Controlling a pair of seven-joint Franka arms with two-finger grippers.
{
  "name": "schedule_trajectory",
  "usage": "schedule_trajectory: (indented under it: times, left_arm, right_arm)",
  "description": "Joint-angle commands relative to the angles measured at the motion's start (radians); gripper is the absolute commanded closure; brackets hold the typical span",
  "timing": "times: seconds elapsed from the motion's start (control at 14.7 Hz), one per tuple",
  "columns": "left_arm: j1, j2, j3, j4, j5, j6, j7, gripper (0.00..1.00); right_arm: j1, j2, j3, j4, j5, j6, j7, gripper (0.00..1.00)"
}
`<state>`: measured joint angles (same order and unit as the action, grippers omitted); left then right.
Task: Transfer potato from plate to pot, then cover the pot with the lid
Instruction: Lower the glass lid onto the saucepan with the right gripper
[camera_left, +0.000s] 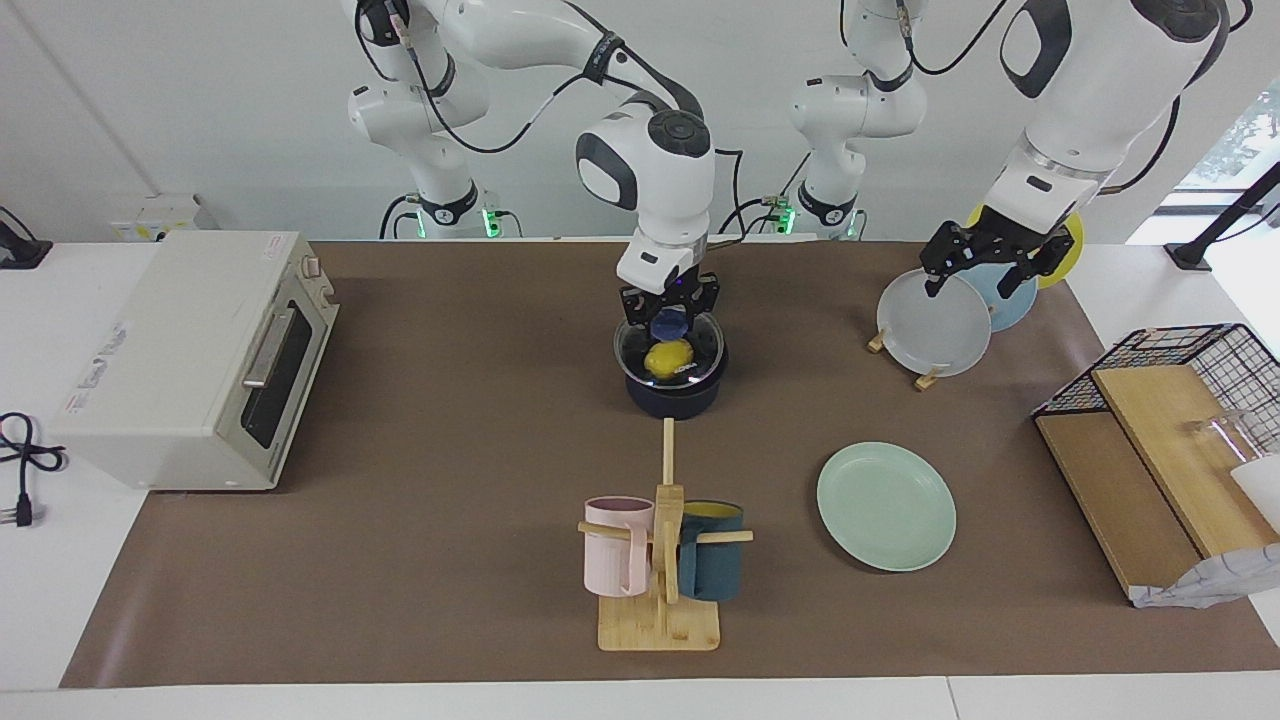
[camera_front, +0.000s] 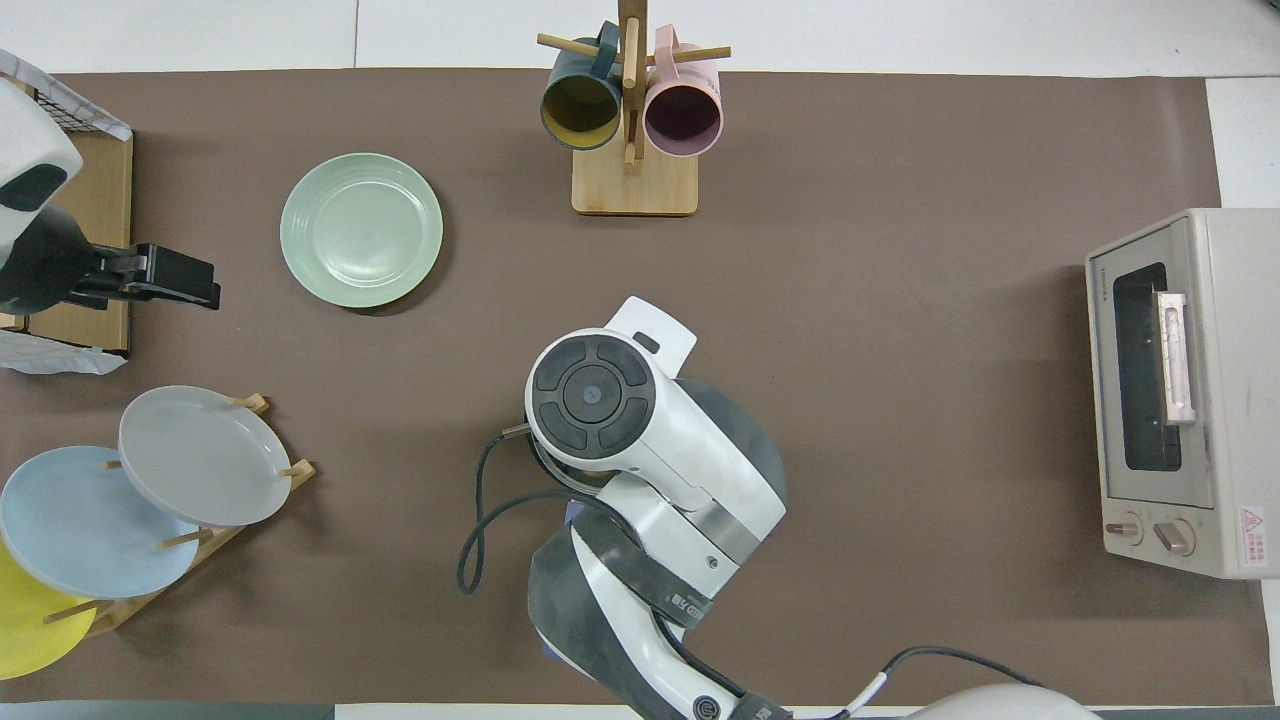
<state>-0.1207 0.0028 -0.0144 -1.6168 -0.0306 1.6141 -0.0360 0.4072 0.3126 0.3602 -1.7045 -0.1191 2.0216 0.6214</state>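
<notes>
The small dark navy saucepan, mid-worktop toward the robots' edge, holds the lumpy yellow toy potato under the clear glass lid. The right gripper pinches the lid's blue knob, the best hold; the glass looks slippery and fragile. The mint-green plate lies bare. The left gripper waits, fingers spread, near the wooden plate rack.

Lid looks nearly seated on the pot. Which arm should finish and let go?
Right. Its gripper is already at the lid's knob over the pot, with the potato inside. The left gripper waits near the plate rack.
</notes>
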Motion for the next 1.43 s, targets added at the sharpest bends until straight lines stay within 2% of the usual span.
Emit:
schedule_trajectory:
  times: [0.0,0.14,0.41,0.68,1.16,1.23,1.3,1.36]
  left_arm:
    - [-0.01,-0.055,0.002,-0.081,0.02,-0.002,-0.013,0.0]
    - [-0.01,-0.052,0.002,-0.072,0.02,0.006,-0.004,0.0]
    - [-0.007,-0.015,0.002,0.035,0.02,-0.052,-0.002,0.0]
    - [0.003,-0.021,0.004,0.031,0.023,-0.092,-0.009,0.0]
    - [0.009,-0.029,0.001,0.017,0.021,-0.088,-0.001,0.0]
    - [0.015,-0.03,0.001,0.015,0.021,-0.085,-0.001,0.0]
    - [0.016,-0.03,0.001,0.012,0.021,-0.079,-0.001,0.0]
    - [0.018,-0.03,0.001,0.012,0.021,-0.079,-0.001,0.0]
  right_arm:
    - [0.012,0.008,0.002,0.009,-0.017,0.031,0.04,1.0]
    - [0.042,0.037,0.0,0.011,-0.051,0.045,0.072,1.0]
    - [0.042,0.043,0.0,0.009,-0.099,0.037,0.077,1.0]
    - [0.032,0.043,0.002,0.009,-0.131,0.032,0.075,1.0]
    - [0.03,0.056,0.002,0.003,-0.123,0.042,0.081,1.0]
    - [0.028,0.056,0.002,0.006,-0.125,0.042,0.081,0.34]
    - [0.03,0.054,0.002,0.012,-0.132,0.036,0.081,0.0]
    - [0.031,0.048,-0.001,0.028,-0.131,0.019,0.081,0.0]
